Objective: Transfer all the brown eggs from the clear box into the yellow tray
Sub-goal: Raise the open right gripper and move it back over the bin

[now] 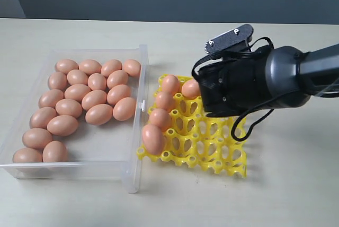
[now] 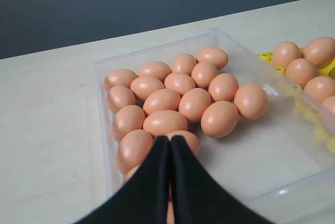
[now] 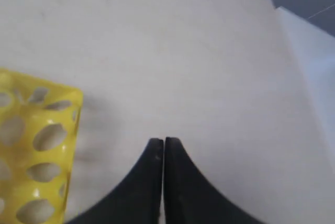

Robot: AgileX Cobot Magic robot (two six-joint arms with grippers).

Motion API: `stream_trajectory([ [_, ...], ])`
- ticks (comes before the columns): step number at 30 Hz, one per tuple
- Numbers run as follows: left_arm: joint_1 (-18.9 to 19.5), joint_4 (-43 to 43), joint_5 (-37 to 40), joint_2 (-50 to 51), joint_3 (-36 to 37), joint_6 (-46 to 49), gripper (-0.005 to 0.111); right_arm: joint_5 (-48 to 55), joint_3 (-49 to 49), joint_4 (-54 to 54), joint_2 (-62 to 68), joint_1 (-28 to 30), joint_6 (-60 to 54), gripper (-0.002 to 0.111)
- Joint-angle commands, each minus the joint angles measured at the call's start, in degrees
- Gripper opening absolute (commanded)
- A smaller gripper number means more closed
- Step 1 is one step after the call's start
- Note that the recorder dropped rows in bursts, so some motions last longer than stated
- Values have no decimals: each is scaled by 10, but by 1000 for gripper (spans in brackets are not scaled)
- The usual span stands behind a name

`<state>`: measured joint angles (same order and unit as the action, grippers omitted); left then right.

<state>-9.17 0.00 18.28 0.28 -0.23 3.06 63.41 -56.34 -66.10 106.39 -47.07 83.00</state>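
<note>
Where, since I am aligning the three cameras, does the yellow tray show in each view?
Exterior view: the yellow tray sits right of centre, beside the clear box.
Left wrist view: only yellow bits at the picture's right edge, past the box wall.
Right wrist view: its corner fills the picture's lower left, cups empty.
Shared landmark: the brown eggs in the tray, in the exterior and left wrist views only.

Box (image 1: 103, 143) left of tray (image 1: 212, 143) (just beside); eggs (image 1: 94, 99) in both.
</note>
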Motion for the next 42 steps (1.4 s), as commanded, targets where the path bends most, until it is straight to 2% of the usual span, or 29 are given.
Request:
stream_trajectory([
  [1, -1, 0, -7, -3, 2, 0, 0, -79, 19, 20, 1, 27, -20, 2],
  [6, -1, 0, -7, -3, 2, 0, 0, -145, 22, -13, 2, 31, -27, 2],
  [10, -1, 0, -7, -3, 2, 0, 0, -220, 23, 76, 2, 31, -92, 2],
  [14, -1, 0, -7, -3, 2, 0, 0, -267, 35, 79, 5, 31, -117, 2],
  [18, -1, 0, -7, -3, 2, 0, 0, -325, 37, 84, 40, 31, -204, 2],
  [26, -1, 0, -7, -3, 2, 0, 0, -341, 37, 88, 75, 31, -222, 2],
  [29, -1, 0, -7, -3, 2, 0, 0, -314, 37, 87, 69, 31, -214, 2],
  [33, -1, 0, -7, -3, 2, 0, 0, -288, 37, 90, 32, 31, -214, 2],
  [42, -1, 0, -7, -3, 2, 0, 0, -319, 37, 92, -74, 31, -214, 2],
])
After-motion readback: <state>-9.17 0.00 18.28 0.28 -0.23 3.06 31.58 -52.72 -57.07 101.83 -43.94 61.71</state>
